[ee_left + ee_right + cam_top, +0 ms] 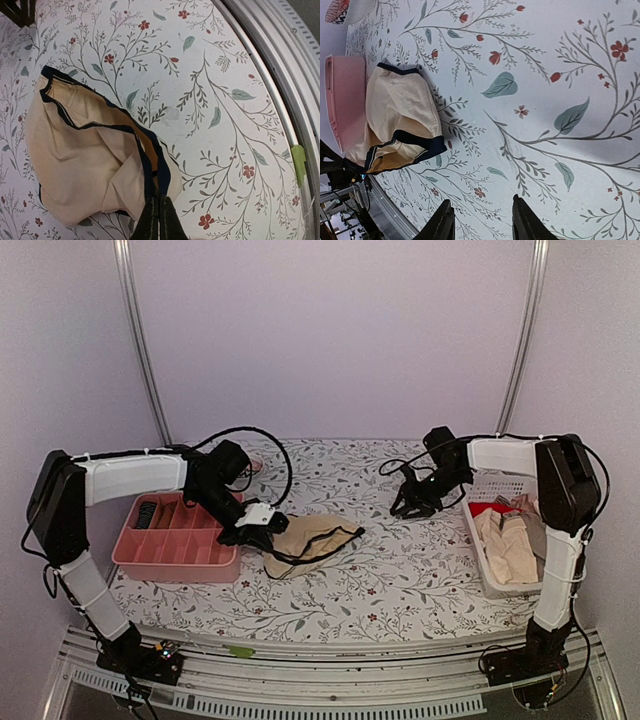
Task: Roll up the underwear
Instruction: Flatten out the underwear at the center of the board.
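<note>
Near edge: ribbed metal rail [350, 665] ran along the front of the floral-print surface [400, 570], with a small green tape scrap [240, 650] on it.

Left: pink divided plastic tray [175, 562] sat just beside the left tool [268, 535]. A dark item lay in its far-left compartment; could not identify it.

Centre-left: beige cloth underwear with black trim [310, 537] lay crumpled on the surface, just right of the tray. Long axis ran left to right across the surface, right end angled slightly away. Black trim followed the near edge and looped at the right end. Nothing lay on it.

Left tool: jaws pressed together, pinching the black trim at the underwear's left end.

Right: white slatted plastic basket [497, 486] held folded cream garments [510, 545] and something red behind them.

Farther in: right tool [412, 505] hung above bare surface, left of the basket and well apart from the underwear. Jaws partly apart, nothing between them.
</note>
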`<control>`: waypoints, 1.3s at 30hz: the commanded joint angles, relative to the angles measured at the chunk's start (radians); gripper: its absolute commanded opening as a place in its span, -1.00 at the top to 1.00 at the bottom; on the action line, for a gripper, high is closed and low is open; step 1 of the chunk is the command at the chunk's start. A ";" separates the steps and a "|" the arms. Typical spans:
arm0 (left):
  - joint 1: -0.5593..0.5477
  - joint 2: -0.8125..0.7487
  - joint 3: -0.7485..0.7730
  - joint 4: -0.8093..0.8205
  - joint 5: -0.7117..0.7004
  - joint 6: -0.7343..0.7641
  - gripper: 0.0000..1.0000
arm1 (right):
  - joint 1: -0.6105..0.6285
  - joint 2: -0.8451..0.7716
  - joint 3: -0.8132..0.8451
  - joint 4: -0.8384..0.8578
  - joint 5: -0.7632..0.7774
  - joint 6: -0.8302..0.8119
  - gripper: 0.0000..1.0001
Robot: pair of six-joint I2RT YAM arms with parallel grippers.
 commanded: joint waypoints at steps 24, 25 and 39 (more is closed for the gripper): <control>0.007 0.003 -0.005 0.053 -0.043 0.039 1.00 | 0.182 0.294 0.292 -0.045 -0.015 -0.088 0.25; 0.011 0.002 -0.001 0.063 -0.041 0.020 1.00 | 0.184 0.299 0.291 -0.050 -0.024 -0.091 0.43; 0.234 -0.055 0.169 0.232 0.068 -0.400 1.00 | -0.005 -0.145 -0.034 0.309 -0.255 0.263 1.00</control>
